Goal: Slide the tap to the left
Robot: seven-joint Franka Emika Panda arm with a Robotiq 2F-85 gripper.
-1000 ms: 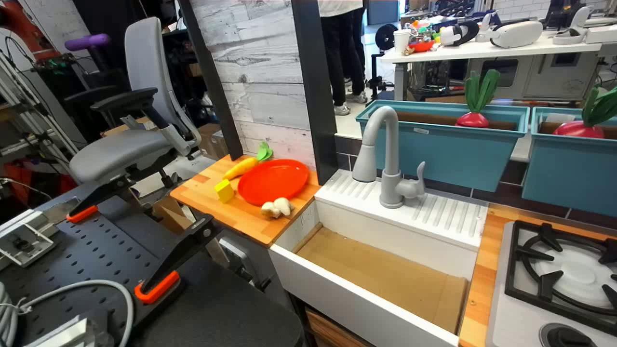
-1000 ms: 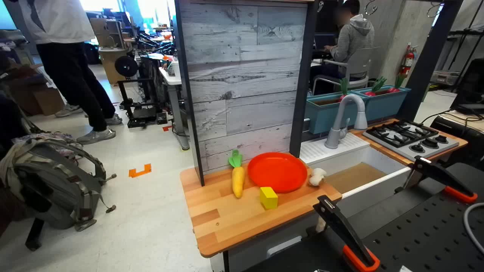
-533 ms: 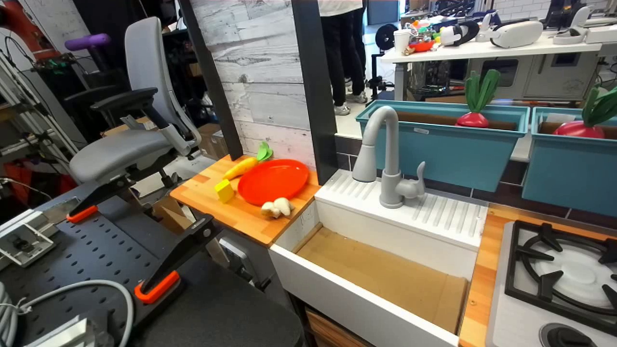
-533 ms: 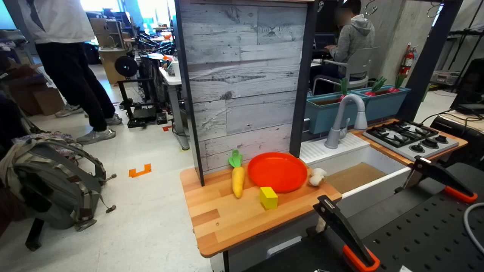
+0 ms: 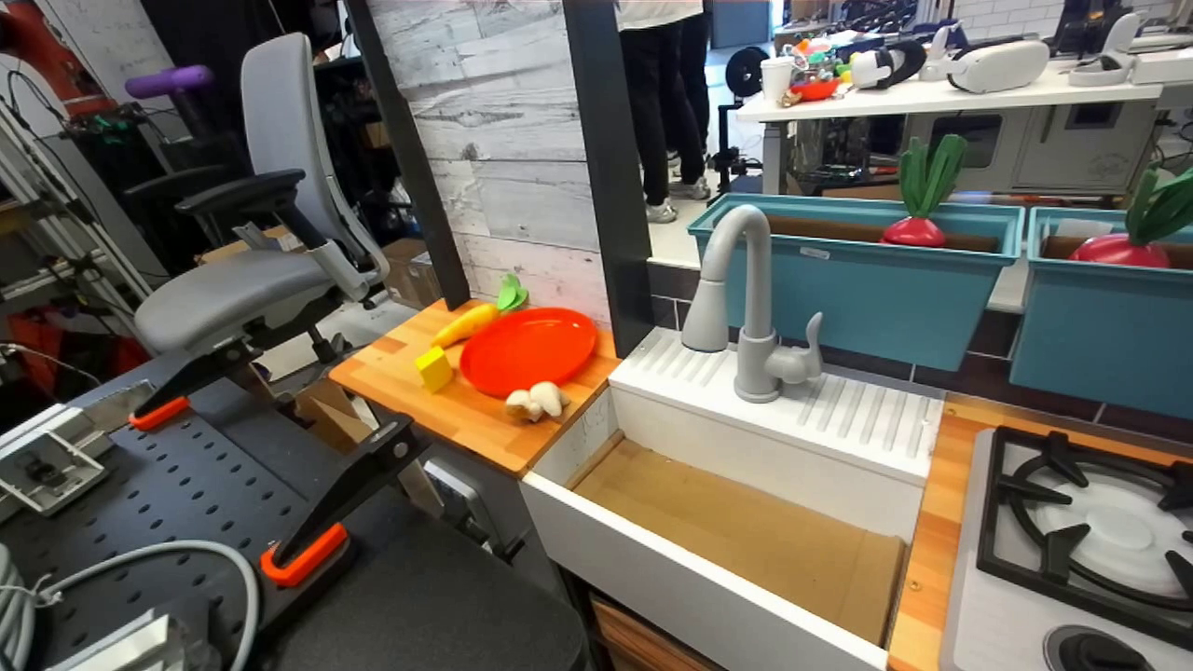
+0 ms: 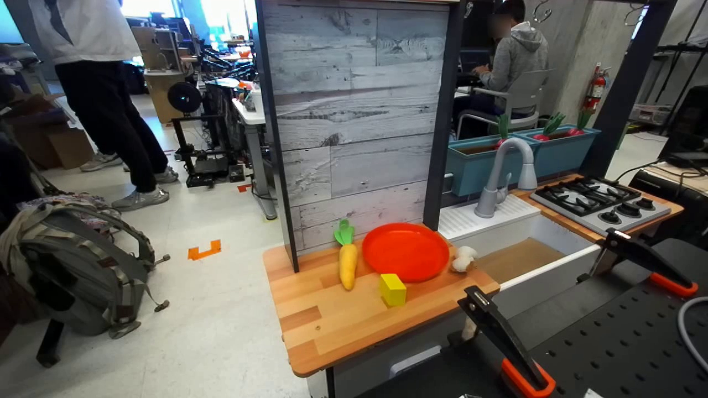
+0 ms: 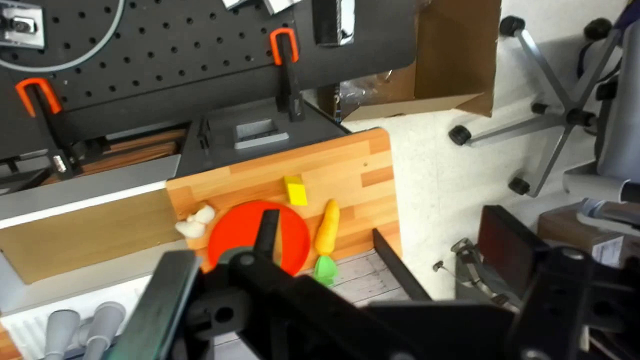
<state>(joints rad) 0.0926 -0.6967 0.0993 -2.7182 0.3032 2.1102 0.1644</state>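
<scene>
The tap (image 5: pixel 760 289), a tall matte grey gooseneck, stands upright on the white ridged ledge behind the sink (image 5: pixel 713 582). Its spout head hangs to the left of its base in that exterior view, over the ledge. In an exterior view from another side, the tap (image 6: pixel 495 171) has its spout head to the right of its base. In the wrist view only the lower parts of the tap (image 7: pixel 106 320) show at the lower left. My gripper (image 7: pixel 387 232) is open wide and empty, its fingers apart, away from the tap. It is out of both exterior views.
A red plate (image 5: pixel 529 350), yellow carrot (image 5: pixel 466 324), yellow block (image 5: pixel 433 369) and white mushroom-like pieces (image 5: pixel 538 401) lie on the wooden counter. A post (image 5: pixel 610 177) and panel stand beside the sink. Teal planters (image 5: pixel 867 308) stand behind the tap. A stove (image 5: pixel 1109 522) is to the right.
The person standing in the background has shifted very slightly. The tap and the things on the counter are where they were. The gripper is in neither exterior view throughout.
</scene>
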